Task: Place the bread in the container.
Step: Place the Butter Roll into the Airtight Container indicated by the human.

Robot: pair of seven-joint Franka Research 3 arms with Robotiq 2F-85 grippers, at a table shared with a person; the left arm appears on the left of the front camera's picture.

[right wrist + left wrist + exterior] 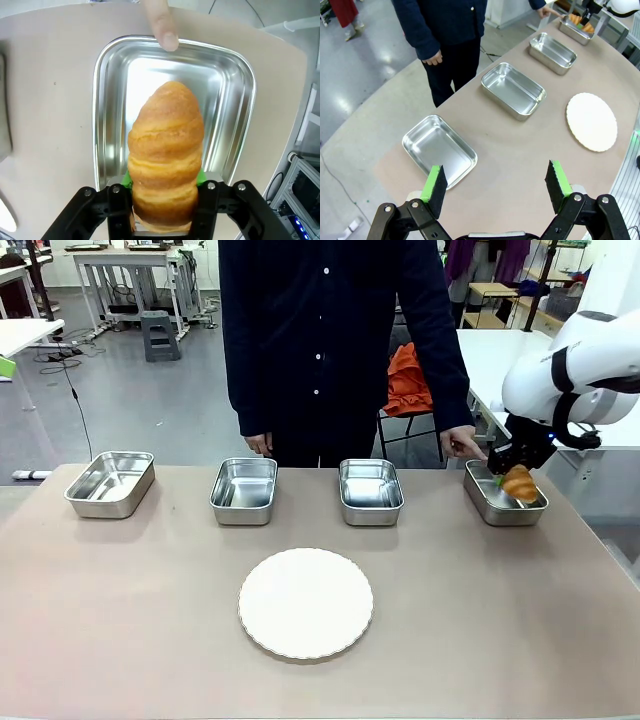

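Right gripper (164,207) clamped on croissant (166,155), frame centre, above steel pan (235,75); person's finger (161,25) touching pan rim, top. Left gripper (496,186) spread wide, empty.

Right gripper (165,200) is clamped on the bread (166,155), arm reaching in from the right, wrist angled down. Left gripper (497,186) hangs over the table with its jaws wide apart, nothing between them.

You will find no legible text, label, brand, number or sign on any surface here, in the front view or either wrist view.
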